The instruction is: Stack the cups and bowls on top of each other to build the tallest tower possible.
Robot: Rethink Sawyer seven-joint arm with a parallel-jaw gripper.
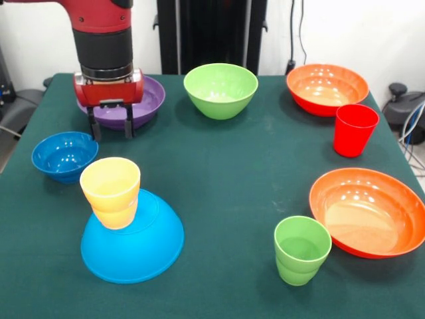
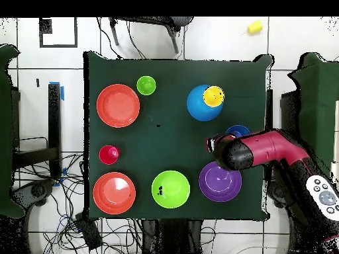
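The claw [image 1: 111, 123] is seen hanging empty at the near edge of the purple bowl [image 1: 147, 101], its two dark prongs spread apart with nothing between them, tips close to the green tabletop [image 1: 219, 179]; in the overhead view the red arm [image 2: 265, 151] is laid across this corner and the small dark blue bowl [image 1: 64, 155] is half hidden beneath it. The tower [image 1: 129, 226] is already begun: the large light-blue bowl [image 1: 139, 247] is turned upside down as the base, and a yellow cup [image 1: 111, 191] is perched on its dome, apparently two yellow cups nested, though that cannot be told for sure. The rest is left scattered: a green bowl [image 1: 221, 90] at the far side, two wide orange bowls [image 1: 327, 88] [image 1: 368, 211] on one flank, a red cup [image 1: 354, 129] between them and a green cup [image 1: 302, 249] near the front. All of it is judged to be light, stiff, glossy plastic, so slipping is to be expected; nothing here looks fragile. A cup is best pinched across its wall just under the rim, one prong inside and one outside; a bowl is best taken the same way at its rim. The smooth blue dome gives little seat, so each added piece is likely to be nudged off easily
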